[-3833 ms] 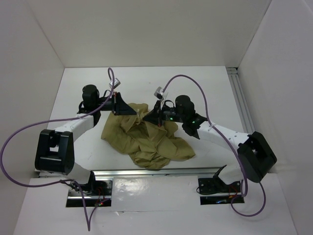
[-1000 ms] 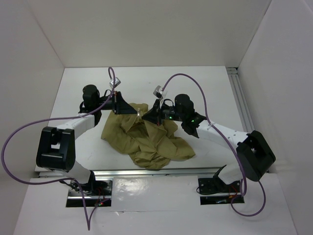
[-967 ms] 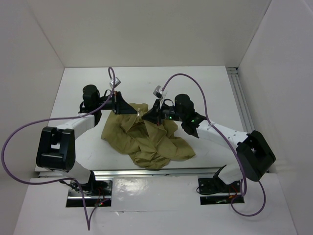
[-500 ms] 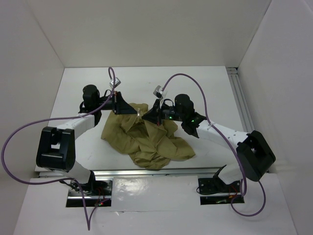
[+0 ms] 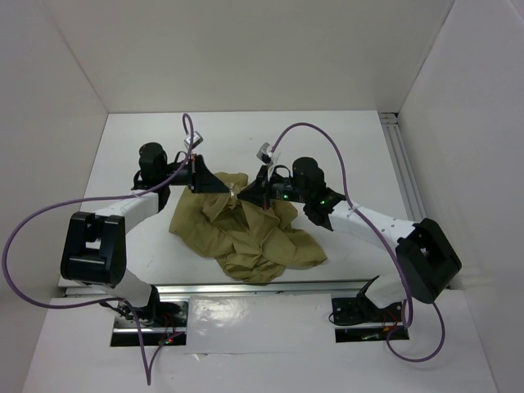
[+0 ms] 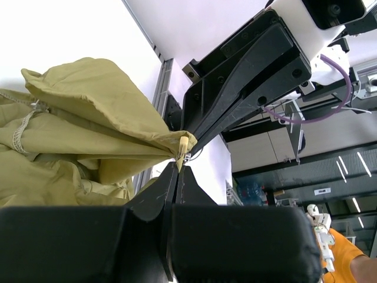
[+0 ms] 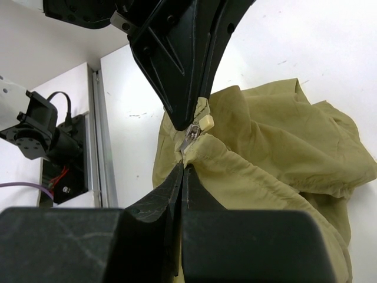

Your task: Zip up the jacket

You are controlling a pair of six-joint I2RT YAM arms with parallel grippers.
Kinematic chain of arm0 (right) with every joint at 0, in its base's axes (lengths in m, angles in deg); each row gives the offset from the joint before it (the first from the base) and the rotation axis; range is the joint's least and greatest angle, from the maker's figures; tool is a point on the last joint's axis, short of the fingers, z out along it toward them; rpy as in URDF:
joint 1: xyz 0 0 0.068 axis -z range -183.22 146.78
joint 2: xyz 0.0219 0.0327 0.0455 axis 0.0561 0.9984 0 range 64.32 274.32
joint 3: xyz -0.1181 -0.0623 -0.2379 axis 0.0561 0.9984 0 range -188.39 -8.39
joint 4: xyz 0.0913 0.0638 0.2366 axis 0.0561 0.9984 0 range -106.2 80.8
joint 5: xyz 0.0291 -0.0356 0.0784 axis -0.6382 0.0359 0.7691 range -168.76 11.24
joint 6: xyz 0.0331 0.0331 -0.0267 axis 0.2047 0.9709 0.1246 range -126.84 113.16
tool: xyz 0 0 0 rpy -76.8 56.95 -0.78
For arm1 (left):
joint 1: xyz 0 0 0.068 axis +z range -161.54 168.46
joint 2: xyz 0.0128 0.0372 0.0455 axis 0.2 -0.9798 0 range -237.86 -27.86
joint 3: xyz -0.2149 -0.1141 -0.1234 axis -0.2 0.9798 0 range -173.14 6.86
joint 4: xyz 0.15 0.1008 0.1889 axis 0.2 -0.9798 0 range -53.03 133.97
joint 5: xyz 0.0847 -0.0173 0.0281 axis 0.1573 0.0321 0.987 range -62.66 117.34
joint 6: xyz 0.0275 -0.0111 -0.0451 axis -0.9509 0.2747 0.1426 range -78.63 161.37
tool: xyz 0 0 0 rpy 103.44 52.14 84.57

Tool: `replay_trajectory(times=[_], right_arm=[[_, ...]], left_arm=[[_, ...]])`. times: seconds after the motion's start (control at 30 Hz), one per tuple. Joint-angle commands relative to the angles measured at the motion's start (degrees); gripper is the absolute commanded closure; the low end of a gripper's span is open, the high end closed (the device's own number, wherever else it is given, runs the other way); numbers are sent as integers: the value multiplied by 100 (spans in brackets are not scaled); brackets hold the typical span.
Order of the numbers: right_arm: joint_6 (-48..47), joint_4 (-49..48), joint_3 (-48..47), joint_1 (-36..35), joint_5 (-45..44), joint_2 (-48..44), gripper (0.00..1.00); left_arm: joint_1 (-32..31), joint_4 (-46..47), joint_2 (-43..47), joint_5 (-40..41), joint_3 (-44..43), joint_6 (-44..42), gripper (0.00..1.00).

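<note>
The olive-tan jacket (image 5: 246, 233) lies crumpled on the white table, its far edge lifted between the two grippers. My left gripper (image 5: 229, 189) is shut on the jacket's zipper end, where a small pale tab (image 6: 184, 144) shows at the fingertips (image 6: 171, 177). My right gripper (image 5: 242, 195) faces it tip to tip and is shut on the jacket's hem beside the metal zipper pull (image 7: 191, 137). In the right wrist view the jacket (image 7: 283, 147) hangs to the right. In the left wrist view the cloth (image 6: 88, 130) bunches to the left.
White walls enclose the table (image 5: 344, 147) on three sides. An aluminium rail (image 5: 403, 168) runs along the right edge. Purple cables (image 5: 49, 213) loop from both arms. The arm bases (image 5: 147, 311) sit at the near edge.
Since 3.8 s ago both grippers have stayed almost still at the jacket's far edge. In the last second nothing has visibly moved.
</note>
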Motion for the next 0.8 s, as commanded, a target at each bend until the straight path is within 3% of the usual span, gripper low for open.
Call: replay_trajectory(times=[0.0,0.27,0.63,0.77], right_arm=[[4,-549,-177,20,21,13,100],[109,-673,-177,20,21,66,100],[435,-1243,218,20,-647,-57,100],[540,-1376,271,-33,-787,-109,100]], left_arm=[[-19,163,-4,-209,-33,-182,100],[-72,216,-4,-157,-33,-121,100],[-124,1699,-4,150,337,1039,100],[-124,1833,-4,204,398,1144,100]])
